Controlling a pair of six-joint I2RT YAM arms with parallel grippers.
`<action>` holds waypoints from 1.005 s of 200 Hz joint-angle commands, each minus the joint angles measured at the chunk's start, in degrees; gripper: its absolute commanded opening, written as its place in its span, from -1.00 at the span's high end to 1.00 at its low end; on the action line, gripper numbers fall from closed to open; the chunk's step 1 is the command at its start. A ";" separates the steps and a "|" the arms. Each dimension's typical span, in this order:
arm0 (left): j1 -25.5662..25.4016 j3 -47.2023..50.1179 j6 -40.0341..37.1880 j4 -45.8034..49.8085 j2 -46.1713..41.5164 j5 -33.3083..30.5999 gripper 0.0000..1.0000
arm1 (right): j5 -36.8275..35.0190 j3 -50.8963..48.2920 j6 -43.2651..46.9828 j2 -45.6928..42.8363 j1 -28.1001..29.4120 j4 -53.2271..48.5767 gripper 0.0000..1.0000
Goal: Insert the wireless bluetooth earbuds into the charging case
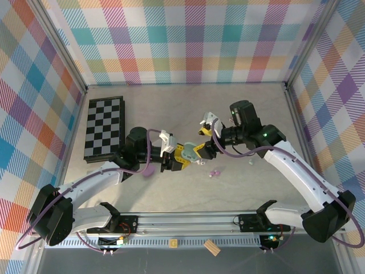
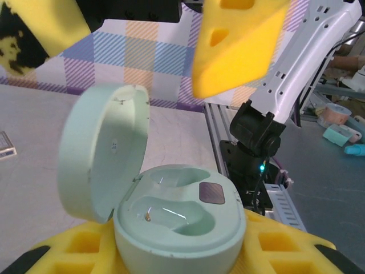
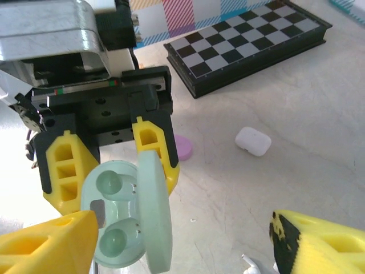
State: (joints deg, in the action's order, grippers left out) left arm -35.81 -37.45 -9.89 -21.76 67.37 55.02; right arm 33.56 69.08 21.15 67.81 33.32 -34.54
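Note:
A mint-green charging case (image 2: 181, 220) is clamped between the yellow fingers (image 2: 280, 250) of my left gripper (image 1: 174, 157), which is shut on it. Its lid (image 2: 101, 153) stands open and both wells (image 3: 112, 212) are empty. My right gripper (image 3: 182, 251) hangs open just to the right of the case with nothing between its fingers; one finger (image 3: 48, 245) is close beside the case. Two lilac earbuds (image 1: 215, 172) lie on the table to the right of the case. The stem of a white earbud (image 3: 251, 264) shows on the table under the right gripper.
A folded chessboard (image 1: 104, 128) lies at the back left. A white case (image 3: 253, 141) and a lilac case (image 3: 183, 148) sit on the table to the left of the held case. The plaid walls close off three sides.

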 commanded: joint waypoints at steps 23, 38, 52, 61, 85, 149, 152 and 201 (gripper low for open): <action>-0.66 1.18 3.28 -8.28 -0.58 0.44 0.25 | 4.41 -2.53 -2.79 -5.25 -0.45 5.81 -0.75; -0.57 1.69 3.50 -9.52 -0.58 -0.11 0.25 | 2.21 -4.95 -6.41 -7.70 -0.75 10.61 -0.80; -0.40 2.09 3.73 -10.71 -0.65 -0.76 0.25 | -0.03 -7.85 -11.65 -9.70 -2.76 15.98 -0.81; -0.31 2.25 4.28 -11.84 -0.60 -0.91 0.24 | -1.29 -10.00 -16.00 -10.51 -5.48 19.61 -0.81; -0.05 2.63 5.78 -15.74 -0.26 -1.73 0.24 | -9.96 -14.33 -30.43 -10.66 -12.69 26.18 -0.80; 0.13 3.50 8.61 -20.33 0.64 -0.78 0.24 | -13.85 -17.05 -44.33 0.84 -22.06 18.09 -0.66; 0.11 3.52 8.62 -20.41 0.61 -0.77 0.24 | -13.67 -16.96 -44.69 1.89 -22.09 17.64 -0.64; 0.14 3.61 8.83 -21.10 1.21 -0.75 0.24 | -5.89 -18.38 -50.28 17.78 -20.13 22.25 -0.36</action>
State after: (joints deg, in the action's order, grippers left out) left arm -35.81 -34.22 -1.65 -39.40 68.03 53.32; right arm 23.29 51.75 -24.12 80.75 11.42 -14.79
